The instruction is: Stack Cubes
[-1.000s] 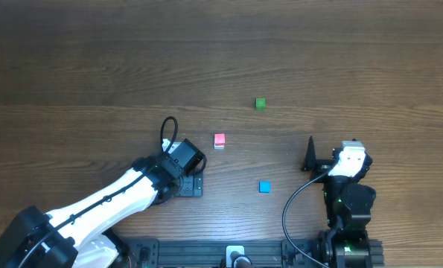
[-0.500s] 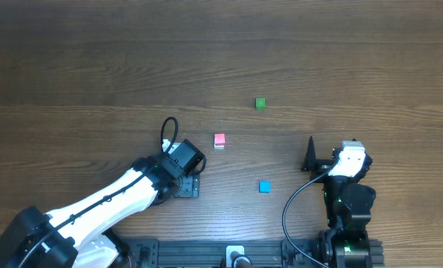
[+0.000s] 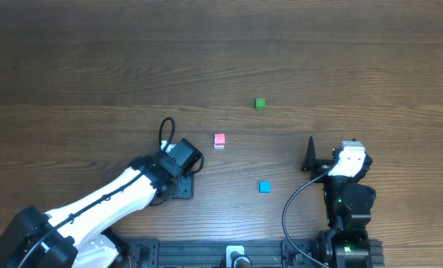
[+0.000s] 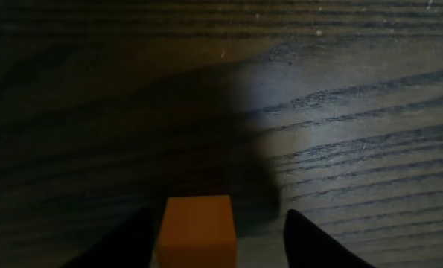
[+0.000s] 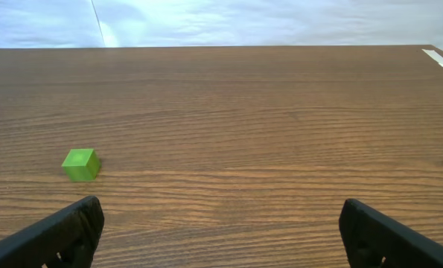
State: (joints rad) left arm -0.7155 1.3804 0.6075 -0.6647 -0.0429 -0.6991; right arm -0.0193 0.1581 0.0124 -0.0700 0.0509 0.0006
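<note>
Orange cube (image 4: 197, 231): on the table (image 4: 340, 112), between the parted fingers of the left gripper (image 4: 217, 219), with a gap at one side. Right gripper (image 5: 221, 216): spread wide, holding nothing, with the green cube (image 5: 80, 164) well apart from it.

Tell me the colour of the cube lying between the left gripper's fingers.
Orange; the cube shows best in the left wrist view.

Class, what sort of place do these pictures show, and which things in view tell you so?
Probably a robotics test bench: a left arm and right arm stand at one edge of a wooden table, with a green cube, pink cube and blue cube lying apart on it.
</note>
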